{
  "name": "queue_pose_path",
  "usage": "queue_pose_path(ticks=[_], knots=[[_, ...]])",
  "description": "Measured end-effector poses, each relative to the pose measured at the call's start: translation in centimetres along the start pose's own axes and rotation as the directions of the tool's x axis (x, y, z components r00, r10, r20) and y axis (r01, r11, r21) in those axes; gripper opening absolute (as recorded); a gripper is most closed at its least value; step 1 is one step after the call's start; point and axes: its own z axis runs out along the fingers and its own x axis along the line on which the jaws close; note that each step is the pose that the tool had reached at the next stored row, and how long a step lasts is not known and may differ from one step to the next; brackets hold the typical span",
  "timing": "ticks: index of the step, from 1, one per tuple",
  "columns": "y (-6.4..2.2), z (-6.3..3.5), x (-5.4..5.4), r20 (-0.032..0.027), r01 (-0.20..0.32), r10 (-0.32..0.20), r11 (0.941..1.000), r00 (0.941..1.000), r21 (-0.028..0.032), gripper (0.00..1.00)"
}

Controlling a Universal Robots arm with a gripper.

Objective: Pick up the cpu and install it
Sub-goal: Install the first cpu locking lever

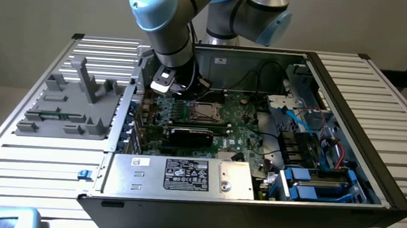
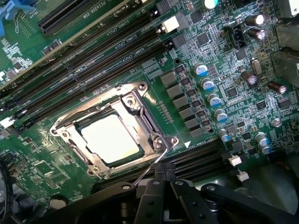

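Currently we find the cpu (image 2: 110, 138) seated in the socket frame (image 2: 150, 125), mid-frame in the exterior view; gripper (image 2: 166, 179) jaws pressed together, empty.

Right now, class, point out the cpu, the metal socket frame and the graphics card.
cpu (image 2: 110, 138): wrist view, middle of its shiny top.
metal socket frame (image 2: 81, 154): wrist view, one bare side bar.
graphics card (image 1: 191, 136): exterior view, middle of its black body.

The claw (image 1: 189, 89) hangs inside the open computer case (image 1: 358, 129), near the socketed cpu (image 1: 203, 111)
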Motion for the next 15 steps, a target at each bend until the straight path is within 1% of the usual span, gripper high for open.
queue_pose_path(ticks=[12, 15], knots=[[-0.11, 0.07, 0.26, 0.0, 0.0, 0.0, 1.0, 1.0, 0.0002, 0.11], [-0.09, 0.07, 0.27, 0.0011, 0.0, 0.0, 1.0, 1.0, -0.0005, 0.11]])
